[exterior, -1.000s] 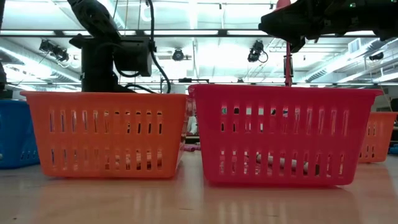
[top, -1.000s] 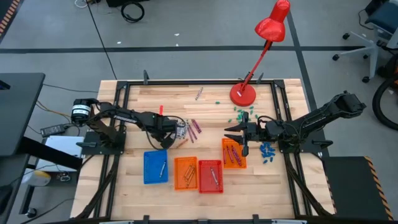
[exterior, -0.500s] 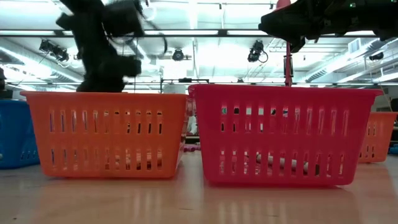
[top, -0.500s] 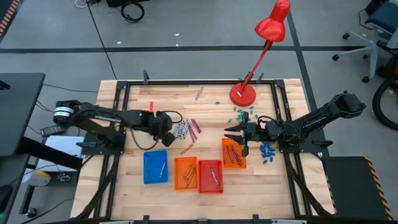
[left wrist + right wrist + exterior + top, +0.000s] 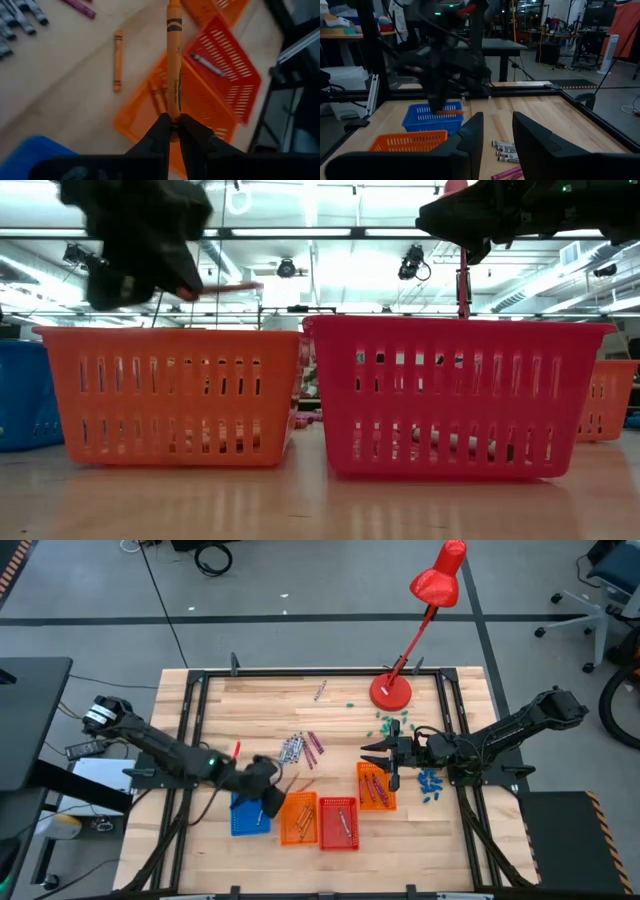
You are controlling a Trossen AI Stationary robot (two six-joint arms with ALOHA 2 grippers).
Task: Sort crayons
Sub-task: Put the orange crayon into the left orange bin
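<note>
My left gripper [image 5: 270, 795] is shut on an orange crayon [image 5: 173, 60] above the near-left baskets; it also shows in the low view [image 5: 140, 240], with the crayon [image 5: 225, 287] sticking out above the orange basket [image 5: 170, 395]. Grey-white crayons [image 5: 291, 748] and magenta crayons [image 5: 313, 745] lie flat in a loose pile mid-table. A loose orange crayon [image 5: 117, 60] lies flat on the wood. My right gripper [image 5: 385, 758] is open and empty above the right orange basket [image 5: 375, 787]. My left gripper pinches the orange crayon by one end [image 5: 173, 116] between its two fingertips. The crayon sticks straight out beyond the fingers, in line with them. It is lifted clear of the table, about level, above the orange basket [image 5: 200, 100].
A blue basket [image 5: 250, 810], an orange basket [image 5: 299, 818] and a red basket [image 5: 338, 823] stand in a row near the front edge. A red desk lamp [image 5: 392, 690] stands at the back. Teal bits [image 5: 385, 720] and blue bits [image 5: 430, 785] lie on the right.
My left gripper has gone from beside the crayon pile toward the table's near edge and now hangs over the blue and orange baskets with the orange crayon lifted clear. My right gripper has kept still.
</note>
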